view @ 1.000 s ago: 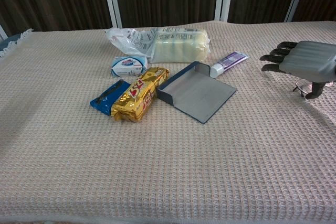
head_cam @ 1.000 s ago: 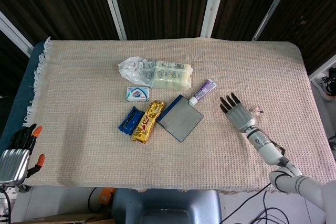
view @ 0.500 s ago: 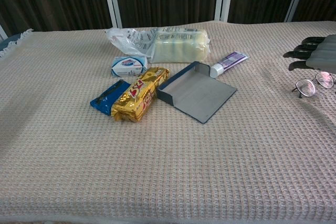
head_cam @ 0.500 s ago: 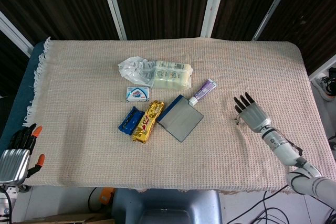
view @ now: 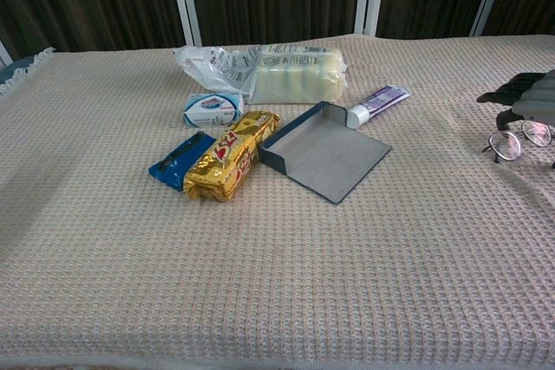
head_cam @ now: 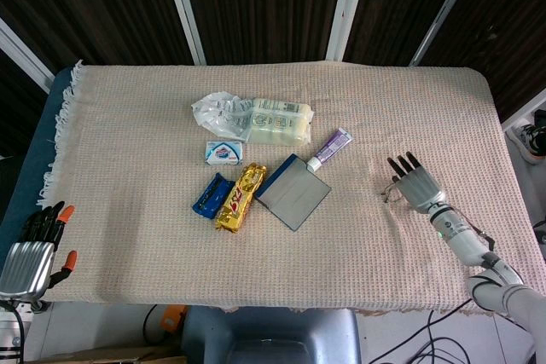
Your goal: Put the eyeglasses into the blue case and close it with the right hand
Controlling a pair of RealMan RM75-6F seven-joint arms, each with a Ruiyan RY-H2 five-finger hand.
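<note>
— Where are the eyeglasses [view: 516, 139]?
— Thin wire frames, flat on the waffle-weave cloth at 3 o'clock from the open blue case [head_cam: 292, 191]. Right hand [head_cam: 415, 184] hovers above them, fingers spread, holding nothing.

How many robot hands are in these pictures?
2. The left hand hangs off the table's near-left corner. The right hand hovers over the eyeglasses at the right side. None seems hidden.

Wire-rimmed eyeglasses [view: 513, 141] lie lenses-up near the cloth's right edge — well apart from the blue case [view: 323, 151], open flat at centre, grey lining up.
</note>
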